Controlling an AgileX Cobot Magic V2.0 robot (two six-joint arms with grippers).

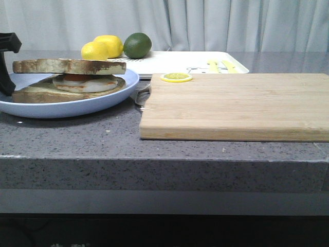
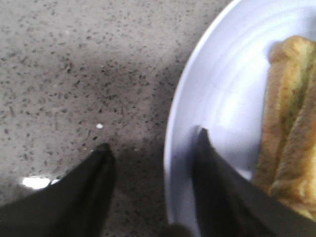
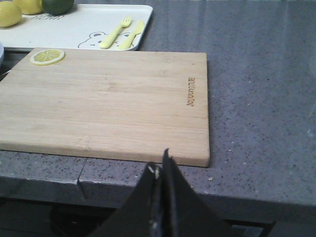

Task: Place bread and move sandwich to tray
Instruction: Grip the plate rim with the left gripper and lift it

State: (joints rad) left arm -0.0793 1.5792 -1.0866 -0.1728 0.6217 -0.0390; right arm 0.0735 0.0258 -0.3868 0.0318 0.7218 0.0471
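Bread: you are seeing the bread (image 1: pixel 69 66) lying flat on top of the sandwich (image 1: pixel 77 82), its dark mottled crust facing the front camera, with the fried egg (image 1: pixel 85 82) showing between it and the lower slice.
Sandwich: it is sitting on its light-blue plate (image 1: pixel 31 107) at the left of the bench (image 1: pixel 77 139), not on the tray.
Tray: the tray (image 1: pixel 169 59) is lying at the back of the bench, behind the cutting board (image 1: pixel 236 105); it is carrying two lemons (image 1: pixel 103 49), an avocado (image 1: pixel 137 45) and a yellow fork and knife (image 3: pixel 121 33).
Cutting board: it is lying just beside the plate, with a lemon slice (image 1: pixel 176 77) resting on its far left corner.
Left gripper: your left gripper (image 2: pixel 153 148) is closing its half-open fingers (image 2: pixel 91 173), straddling the plate's rim; one finger is over the bench and the other over the inside of the plate (image 2: pixel 222 98), close to the toast. You cannot tell from the wrist view whether they are touching the rim.
Right gripper: your right gripper (image 3: pixel 162 170) is hanging at the near edge of the bench, in front of the cutting board (image 3: pixel 103 98), with its fingers pressed together and gripping nothing.
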